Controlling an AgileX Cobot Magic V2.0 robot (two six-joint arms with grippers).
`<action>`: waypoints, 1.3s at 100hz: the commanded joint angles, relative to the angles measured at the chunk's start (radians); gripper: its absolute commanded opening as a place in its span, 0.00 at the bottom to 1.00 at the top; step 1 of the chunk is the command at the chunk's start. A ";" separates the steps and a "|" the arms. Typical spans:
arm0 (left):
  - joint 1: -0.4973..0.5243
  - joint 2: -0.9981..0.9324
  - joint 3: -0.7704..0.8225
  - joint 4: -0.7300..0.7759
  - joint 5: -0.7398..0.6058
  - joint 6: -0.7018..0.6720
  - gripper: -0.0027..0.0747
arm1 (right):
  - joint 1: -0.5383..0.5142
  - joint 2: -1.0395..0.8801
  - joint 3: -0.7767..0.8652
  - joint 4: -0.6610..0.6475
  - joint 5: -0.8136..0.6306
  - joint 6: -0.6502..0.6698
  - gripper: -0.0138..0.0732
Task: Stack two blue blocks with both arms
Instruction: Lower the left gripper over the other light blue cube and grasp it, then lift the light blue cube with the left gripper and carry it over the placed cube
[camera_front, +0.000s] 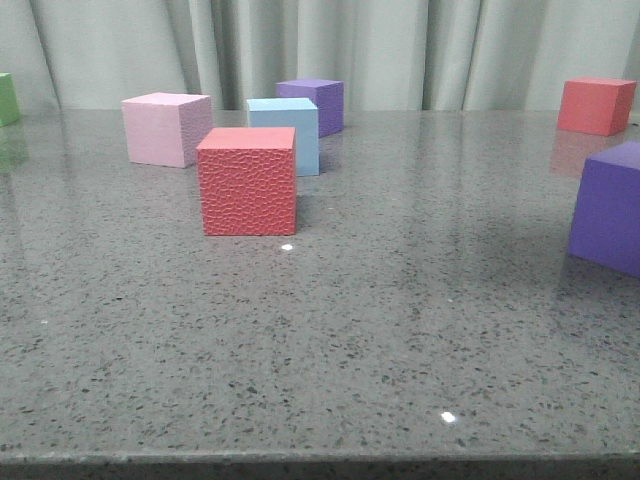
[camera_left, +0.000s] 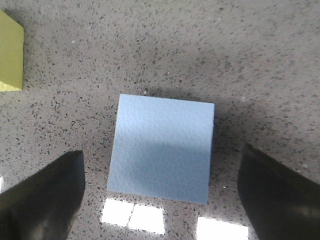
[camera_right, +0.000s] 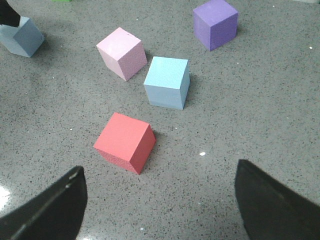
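The approach-to-grasp step is judged to be in hand. The left tool (camera_left: 160, 200) is held wide above the medium blue block (camera_left: 161, 147), its fingers (camera_left: 42, 197) spread to either side and clear of it, beside a yellow-green cube (camera_left: 11, 55). The right tool (camera_right: 160, 200) is also spread wide and empty, aimed over the pale blue block (camera_right: 167, 81), which sits on the grey surface (camera_front: 400, 330) just behind the red cube (camera_front: 247, 180). Next, a descent and a closing of the left tool on its block are called for.
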 joint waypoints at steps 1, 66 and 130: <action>0.003 -0.031 -0.035 -0.008 -0.029 0.002 0.81 | 0.002 -0.028 -0.024 -0.019 -0.076 -0.009 0.85; 0.003 0.022 -0.035 -0.008 -0.042 0.006 0.75 | 0.002 -0.028 -0.023 -0.019 -0.073 -0.009 0.85; 0.001 0.018 -0.094 -0.051 0.034 0.004 0.39 | 0.002 -0.028 -0.012 -0.047 -0.092 -0.009 0.85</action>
